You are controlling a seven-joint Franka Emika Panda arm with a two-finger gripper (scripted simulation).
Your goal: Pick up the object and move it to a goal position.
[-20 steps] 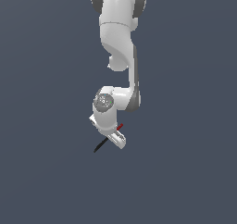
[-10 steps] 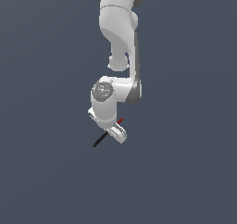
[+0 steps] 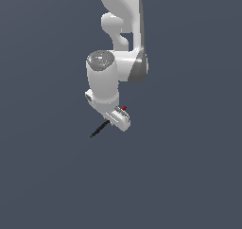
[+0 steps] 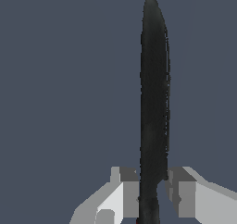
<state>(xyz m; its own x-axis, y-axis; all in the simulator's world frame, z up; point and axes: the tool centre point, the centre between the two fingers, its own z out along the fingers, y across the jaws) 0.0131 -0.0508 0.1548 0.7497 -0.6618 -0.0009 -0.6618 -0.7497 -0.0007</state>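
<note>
The white arm [image 3: 120, 43] is reaching down from the top of the exterior view, its upper links stacking above a rounded wrist section with a grey cap, and the hand below it is tilting toward the exterior view's right. The gripper [image 3: 118, 118] is sitting at the low end of that hand, small against the bulk of the wrist.

In the wrist view the two fingers [image 4: 124, 190] are standing on either side of the object [image 4: 153, 102], pressing in against its black shaft though a gap is showing between the right pad and the stick's narrow part; the gripper is clamping it near one end. The long black part is running straight out past the fingertips, well beyond them. In the exterior view the object [image 3: 100, 129] is poking out from the fingers toward the exterior view's left and slightly downward, while a small red tip is showing on the other side of the fingers, just beside the hand's upper edge.

Open room is lying on every side of the fingers and of the stick's free end; nothing is touching either of them.

The backdrop [image 3: 42, 176] is showing as a flat, even slate grey in both views, without a seam or edge, so I cannot tell floor from wall.
</note>
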